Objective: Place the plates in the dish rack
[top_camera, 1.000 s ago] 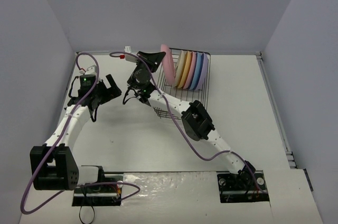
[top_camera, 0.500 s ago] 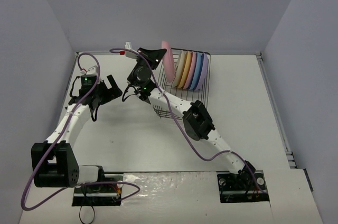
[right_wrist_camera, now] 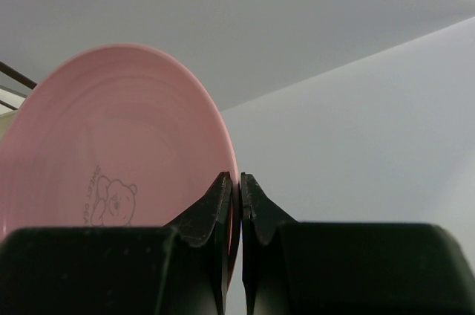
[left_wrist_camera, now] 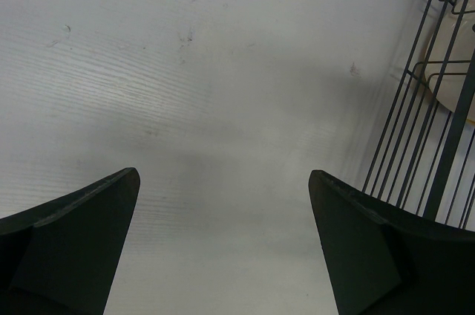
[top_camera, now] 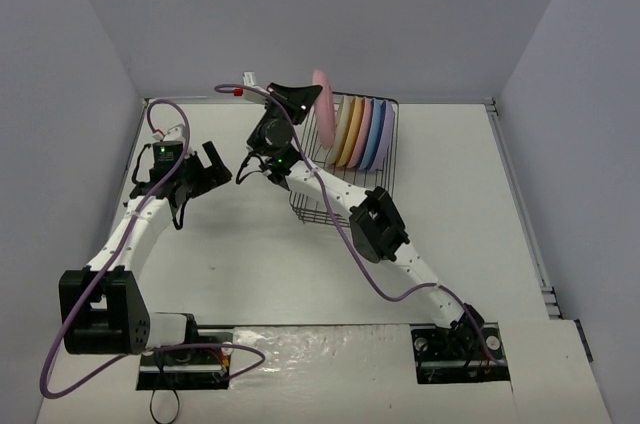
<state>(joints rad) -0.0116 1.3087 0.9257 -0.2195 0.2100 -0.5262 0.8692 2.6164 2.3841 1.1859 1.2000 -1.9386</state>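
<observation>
My right gripper (top_camera: 308, 96) is shut on the rim of a pink plate (top_camera: 322, 107) and holds it upright over the left end of the black wire dish rack (top_camera: 390, 166). In the right wrist view the pink plate (right_wrist_camera: 111, 144) fills the left side, clamped between my fingers (right_wrist_camera: 239, 185). Several plates stand on edge in the rack: cream (top_camera: 340, 130), yellow-orange (top_camera: 353, 131), pink (top_camera: 364, 131), blue (top_camera: 374, 134) and lavender (top_camera: 386, 136). My left gripper (top_camera: 205, 172) is open and empty over bare table, left of the rack (left_wrist_camera: 415, 137).
The white table (top_camera: 450, 204) is walled by grey panels on the left, back and right. The right arm stretches diagonally across the rack's near end. Purple cables run along both arms.
</observation>
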